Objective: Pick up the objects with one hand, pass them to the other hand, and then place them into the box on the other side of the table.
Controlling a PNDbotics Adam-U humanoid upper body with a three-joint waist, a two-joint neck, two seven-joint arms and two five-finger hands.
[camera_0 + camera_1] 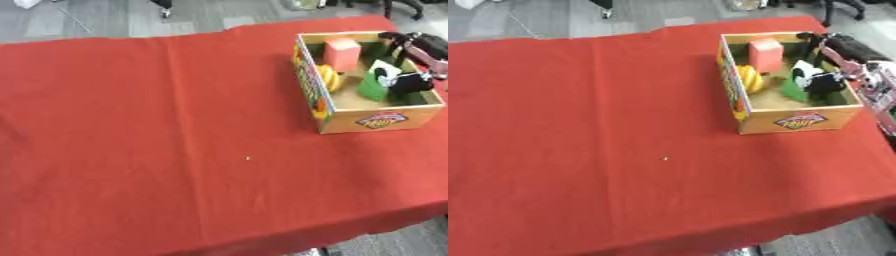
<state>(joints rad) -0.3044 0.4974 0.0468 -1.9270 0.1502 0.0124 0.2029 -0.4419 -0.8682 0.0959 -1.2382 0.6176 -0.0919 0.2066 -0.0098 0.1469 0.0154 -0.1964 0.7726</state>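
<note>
Right hand point(408, 82) down inside the box point(378, 121), fingers open beside a green object point(371, 88) at the box floor. Just left of the hand: a yellow object point(330, 77) against the wall, a pink block point(342, 54) beyond it. Box on the red table point(157, 130). Left hand unseen.

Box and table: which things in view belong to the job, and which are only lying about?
Job:
- box
- pink block
- yellow item
- green item
- right hand, reaching into the box

Lying about:
- red tablecloth
- small white speck
</note>
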